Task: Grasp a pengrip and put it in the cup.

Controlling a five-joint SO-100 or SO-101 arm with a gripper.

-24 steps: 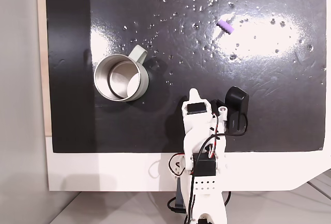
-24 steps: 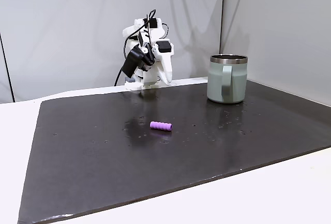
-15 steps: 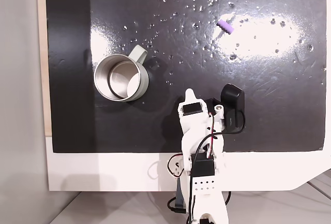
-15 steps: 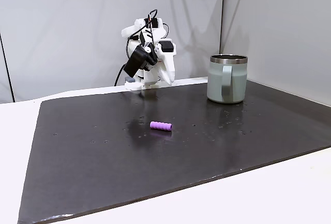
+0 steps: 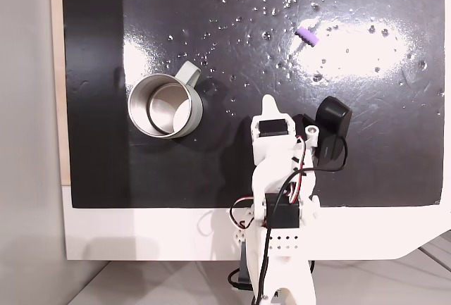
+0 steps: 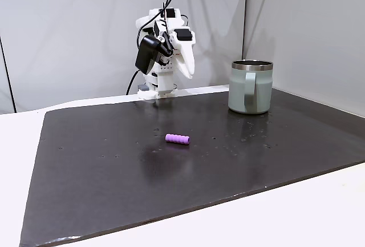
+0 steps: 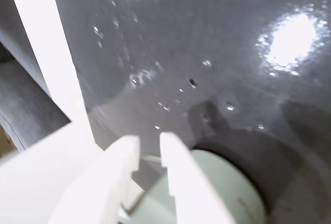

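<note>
White and folded back near the arm's base, the gripper (image 5: 268, 102) in a fixed view from above points up the dark mat (image 5: 366, 143), its fingers close together with nothing between them; the cup (image 5: 164, 105) stands to its left on the mat with its handle turned toward the upper right, and the pengrip (image 5: 308, 36) lies alone far up the mat, above and to the right of the gripper, well apart from both it and the cup, among small shiny specks. From the side-on fixed view, the gripper (image 6: 187, 70) hangs above the far edge of the mat (image 6: 102, 184), tips aimed downward, while the pengrip (image 6: 177, 139) rests on its side near the mat's middle and the cup (image 6: 250, 86) stands upright at the right, handle facing the camera. Seen from the wrist, the gripper (image 7: 149, 145) shows two pale fingers with only a narrow slit between them, empty, and the cup (image 7: 227, 193) is blurred just below them.
</note>
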